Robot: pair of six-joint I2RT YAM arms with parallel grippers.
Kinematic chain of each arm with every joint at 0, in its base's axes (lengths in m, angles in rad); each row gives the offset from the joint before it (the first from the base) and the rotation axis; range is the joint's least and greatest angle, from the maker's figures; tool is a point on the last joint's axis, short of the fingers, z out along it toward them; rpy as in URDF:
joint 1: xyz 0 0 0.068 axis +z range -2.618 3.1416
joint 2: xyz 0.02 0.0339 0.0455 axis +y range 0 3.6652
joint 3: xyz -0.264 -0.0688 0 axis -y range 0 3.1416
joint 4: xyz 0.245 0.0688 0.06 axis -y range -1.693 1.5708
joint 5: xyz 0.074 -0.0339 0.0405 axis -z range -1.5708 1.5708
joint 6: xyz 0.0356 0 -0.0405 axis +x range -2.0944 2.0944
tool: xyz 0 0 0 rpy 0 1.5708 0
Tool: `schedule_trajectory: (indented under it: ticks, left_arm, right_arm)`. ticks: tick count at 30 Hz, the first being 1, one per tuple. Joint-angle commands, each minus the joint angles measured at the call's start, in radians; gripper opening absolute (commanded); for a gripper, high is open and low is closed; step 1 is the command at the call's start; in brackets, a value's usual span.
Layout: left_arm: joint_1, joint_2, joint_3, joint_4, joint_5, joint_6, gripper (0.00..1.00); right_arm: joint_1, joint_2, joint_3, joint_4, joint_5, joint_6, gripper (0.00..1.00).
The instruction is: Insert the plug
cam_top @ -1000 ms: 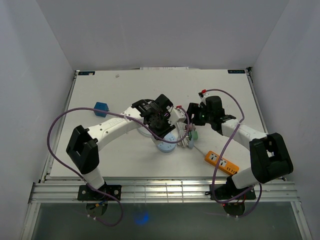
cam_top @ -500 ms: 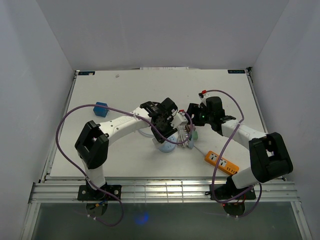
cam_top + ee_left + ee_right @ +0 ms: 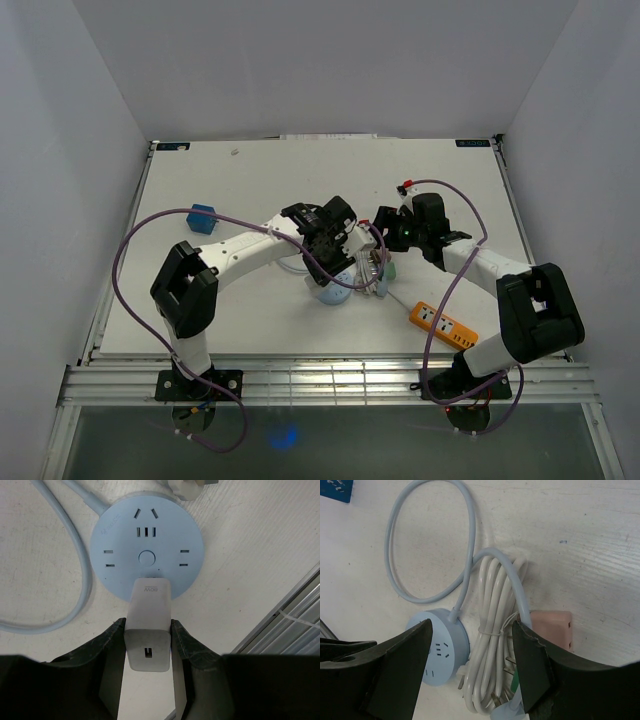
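The left gripper [image 3: 148, 637] is clamped on a white plug [image 3: 149, 602], one dark finger [image 3: 112, 645] pressed to each side of its body. The plug's far end lies over the near rim of a round pale-blue socket hub [image 3: 146, 540], just below the hub's middle button; from here I cannot tell whether its pins are in a slot or only hanging above one. The hub sits on the white table [image 3: 250, 170] between the two arms, its pale cord [image 3: 420, 545] curling away in a loop. The right gripper [image 3: 471, 625] hangs with its jaws spread wide and nothing between them, above a tied bundle of white cable [image 3: 495, 645] that lies just beside the hub. A pink block [image 3: 550, 627] rests against the bundle's far side. Well apart from all this, an orange power strip [image 3: 443, 325] lies near the right arm, and a blue cube [image 3: 203, 217] sits off to the left.
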Motion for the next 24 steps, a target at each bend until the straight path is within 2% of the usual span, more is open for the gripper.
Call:
schedule_trajectory:
  ticks: [1,24]
  left_arm:
    - [-0.003,-0.051,0.038,0.014,-0.029,0.006,0.00]
    - [-0.003,-0.087,-0.005,0.032,-0.022,0.026,0.00]
  right_arm:
    - [-0.004,0.005,-0.010,0.038,-0.014,0.004,0.70]
    - [-0.009,0.019,-0.007,0.041,-0.034,0.003,0.70]
